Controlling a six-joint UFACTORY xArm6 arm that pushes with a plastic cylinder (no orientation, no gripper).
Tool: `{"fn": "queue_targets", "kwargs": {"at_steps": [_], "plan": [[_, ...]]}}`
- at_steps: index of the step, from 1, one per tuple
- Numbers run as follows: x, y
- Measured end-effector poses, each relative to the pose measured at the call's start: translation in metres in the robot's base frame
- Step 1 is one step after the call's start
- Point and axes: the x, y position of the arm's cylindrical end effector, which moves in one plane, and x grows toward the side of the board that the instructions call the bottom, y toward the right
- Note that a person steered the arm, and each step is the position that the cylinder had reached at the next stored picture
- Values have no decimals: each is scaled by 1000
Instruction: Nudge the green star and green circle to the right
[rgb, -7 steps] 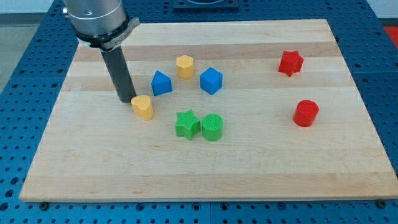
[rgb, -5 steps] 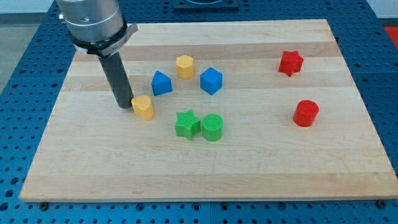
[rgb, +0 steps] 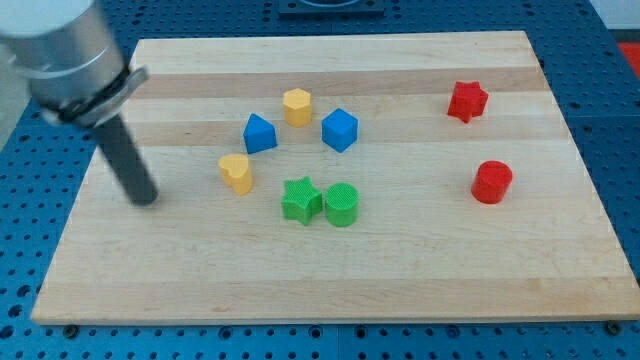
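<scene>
The green star (rgb: 300, 199) lies near the board's middle, with the green circle (rgb: 341, 204) touching it on its right. My tip (rgb: 146, 199) rests on the board well to the left of the green star, at about the same height in the view. It touches no block. The rod rises up and to the left from the tip and is blurred.
A yellow block (rgb: 236, 172) lies between my tip and the green star, slightly higher. A blue block (rgb: 260, 133), a yellow hexagon (rgb: 297, 106) and a blue cube (rgb: 339, 129) lie above the green pair. A red star (rgb: 467, 101) and red cylinder (rgb: 491, 182) lie at the right.
My tip has moved left and down, away from the yellow block it stood beside. That block has moved slightly to the right; no other block has moved.
</scene>
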Motion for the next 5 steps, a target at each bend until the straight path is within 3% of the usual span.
{"fn": "queue_targets", "kwargs": {"at_steps": [1,2,3,4,5], "plan": [[69,4],[74,70],[72,87],[20,119],[11,128]]}}
